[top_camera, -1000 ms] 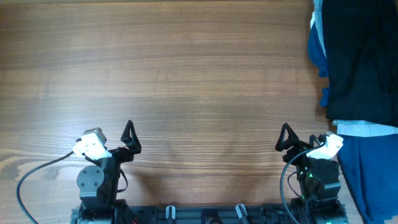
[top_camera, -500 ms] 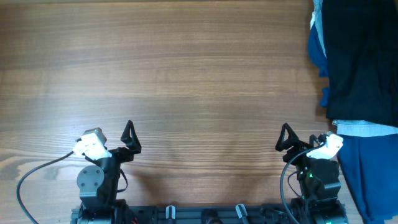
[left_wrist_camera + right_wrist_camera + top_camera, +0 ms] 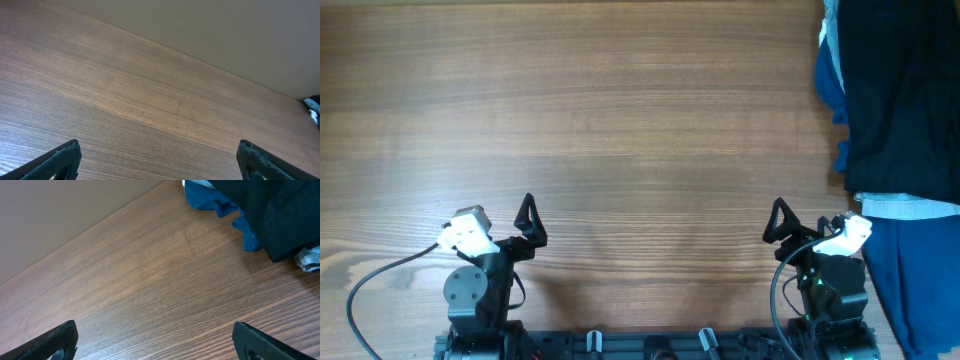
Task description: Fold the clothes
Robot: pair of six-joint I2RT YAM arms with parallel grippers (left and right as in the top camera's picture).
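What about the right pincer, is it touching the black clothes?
Apart. The overhead view shows bare table between the open right pincer and the black clothes, which lie at the far right edge.

black garment (image 3: 905, 90) cut off, blue cloth (image 3: 830, 88) half-hidden

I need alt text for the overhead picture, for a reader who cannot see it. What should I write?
A black garment lies piled at the right edge of a wooden table, with blue cloth showing around it. The left gripper and right gripper sit open near the bottom edge, holding nothing.
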